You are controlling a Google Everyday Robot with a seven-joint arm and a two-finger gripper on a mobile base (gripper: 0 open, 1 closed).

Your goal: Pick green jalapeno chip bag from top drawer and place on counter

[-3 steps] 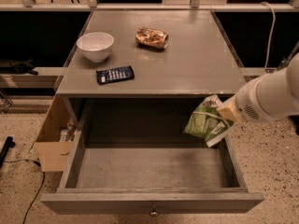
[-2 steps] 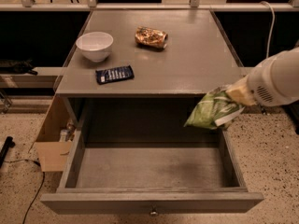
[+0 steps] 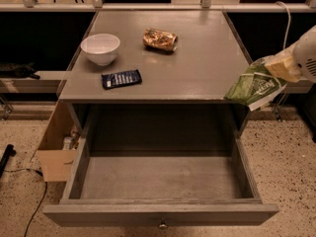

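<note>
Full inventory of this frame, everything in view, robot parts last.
green jalapeno chip bag: 1, green and white, in the air by the counter's front right corner
bowl: 1, white, counter, back left
can: 1, brown-gold, counter, back centre
flat packet: 1, dark blue, counter, front left
counter: 1, grey, cabinet top
top drawer: 1, grey, pulled open below the counter
cardboard box: 1, brown, floor left of the cabinet
gripper: 1, pale, right edge, shut on the bag
arm: 1, white, right edge
</note>
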